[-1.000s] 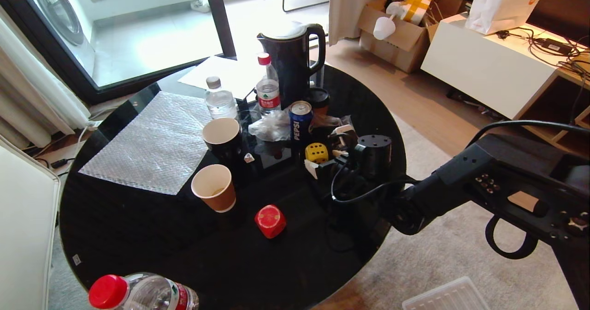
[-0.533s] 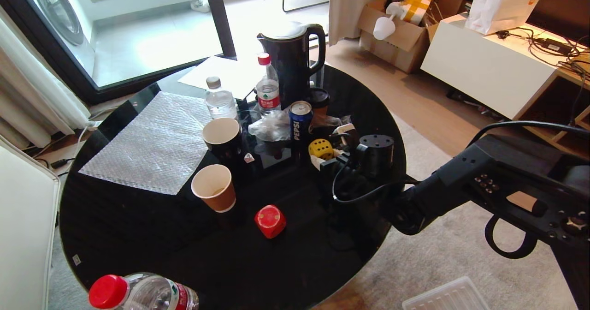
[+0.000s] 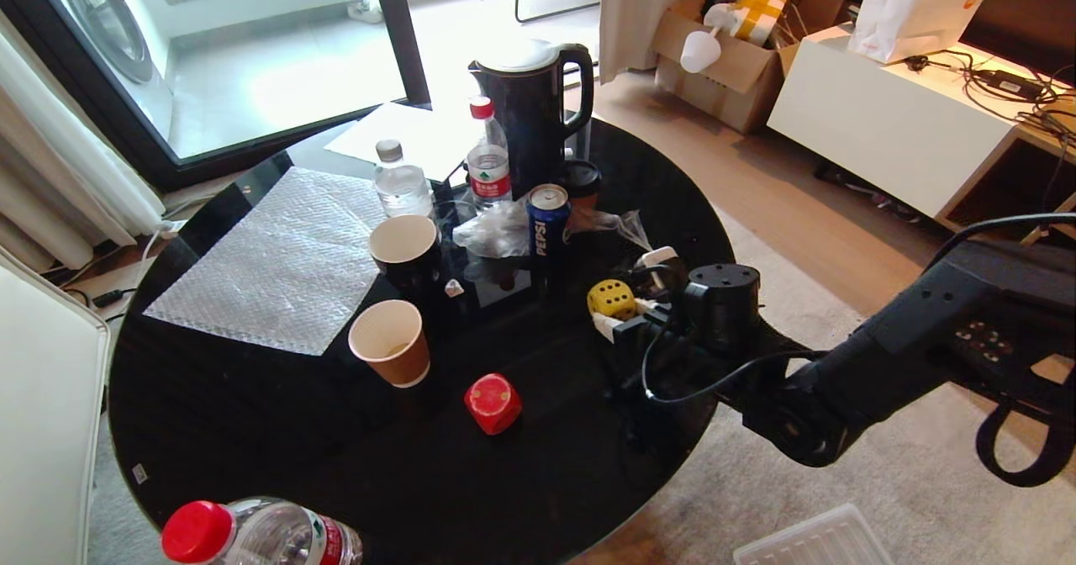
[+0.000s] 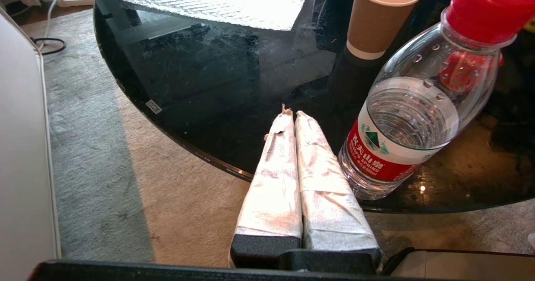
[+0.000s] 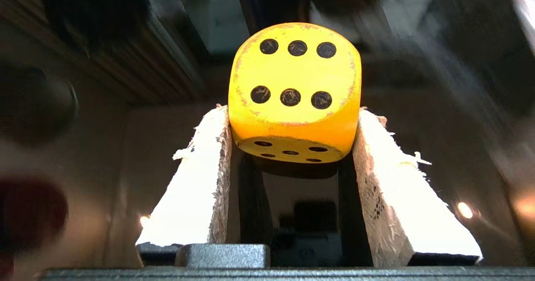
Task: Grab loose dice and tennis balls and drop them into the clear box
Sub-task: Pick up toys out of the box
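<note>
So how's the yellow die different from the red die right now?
The yellow die is clamped in the right gripper, by the table's right side; the red die lies loose on the black table, nearer the front. Both are round-cornered cubes.

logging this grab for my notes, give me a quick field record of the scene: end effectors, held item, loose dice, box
right end effector: shut on the chunky yellow die with black pips, over the round black glass table
left end effector: shut, empty, at the table's near edge beside a clear water bottle with red cap
loose dice: red round-cornered die on the table
translucent plastic box: on the carpet, only partly in view
</note>
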`<state>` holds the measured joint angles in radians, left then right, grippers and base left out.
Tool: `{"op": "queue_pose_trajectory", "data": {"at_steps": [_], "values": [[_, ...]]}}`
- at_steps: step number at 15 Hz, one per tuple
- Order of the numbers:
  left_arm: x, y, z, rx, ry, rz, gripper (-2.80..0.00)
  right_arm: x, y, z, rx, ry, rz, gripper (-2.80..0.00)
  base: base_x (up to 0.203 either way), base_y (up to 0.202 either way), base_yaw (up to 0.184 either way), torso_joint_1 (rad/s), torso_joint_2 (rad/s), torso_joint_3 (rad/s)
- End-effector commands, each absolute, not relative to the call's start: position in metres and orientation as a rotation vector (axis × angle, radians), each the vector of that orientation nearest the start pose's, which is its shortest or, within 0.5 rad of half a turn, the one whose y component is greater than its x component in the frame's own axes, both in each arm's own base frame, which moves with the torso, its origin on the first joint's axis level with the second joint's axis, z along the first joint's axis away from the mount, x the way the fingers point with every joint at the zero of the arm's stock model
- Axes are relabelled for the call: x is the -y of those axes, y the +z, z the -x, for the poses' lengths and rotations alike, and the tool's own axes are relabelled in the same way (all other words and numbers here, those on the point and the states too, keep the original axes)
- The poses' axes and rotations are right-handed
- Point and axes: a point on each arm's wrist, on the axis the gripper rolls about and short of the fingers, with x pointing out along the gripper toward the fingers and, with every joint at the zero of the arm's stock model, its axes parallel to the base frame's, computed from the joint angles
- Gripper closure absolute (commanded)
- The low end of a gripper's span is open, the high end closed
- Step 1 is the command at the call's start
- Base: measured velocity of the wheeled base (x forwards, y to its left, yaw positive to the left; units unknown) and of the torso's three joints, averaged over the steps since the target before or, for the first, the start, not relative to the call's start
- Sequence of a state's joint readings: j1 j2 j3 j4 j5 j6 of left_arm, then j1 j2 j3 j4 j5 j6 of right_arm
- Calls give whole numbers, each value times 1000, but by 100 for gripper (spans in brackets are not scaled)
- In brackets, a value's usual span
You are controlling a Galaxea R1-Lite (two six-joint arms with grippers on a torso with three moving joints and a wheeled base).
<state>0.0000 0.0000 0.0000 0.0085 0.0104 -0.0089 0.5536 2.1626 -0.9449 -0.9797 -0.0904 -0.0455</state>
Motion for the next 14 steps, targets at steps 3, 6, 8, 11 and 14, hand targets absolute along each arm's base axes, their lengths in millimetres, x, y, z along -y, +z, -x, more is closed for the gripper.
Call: {"op": "queue_pose_trajectory", "data": {"at_steps": [3, 6, 8, 11, 14], "values": [[0, 75, 23, -8, 11, 11, 0, -188, 100, -309, -256, 432, 141, 0, 0, 0, 0, 0, 0, 0], [0, 75, 23, -9, 11, 10, 0, -180, 95, -298, -314, 385, 171, 0, 0, 0, 0, 0, 0, 0], [0, 75, 23, -9, 11, 11, 0, -178, 88, -297, -344, 341, 193, -280, 0, 0, 0, 0, 0, 0], [0, 75, 23, -9, 11, 9, 0, -179, 79, -299, -363, 347, 199, -280, 0, 0, 0, 0, 0, 0], [0, 75, 23, -9, 11, 9, 0, -182, 84, -302, -335, 350, 181, -280, 0, 0, 0, 0, 0, 0]]}}
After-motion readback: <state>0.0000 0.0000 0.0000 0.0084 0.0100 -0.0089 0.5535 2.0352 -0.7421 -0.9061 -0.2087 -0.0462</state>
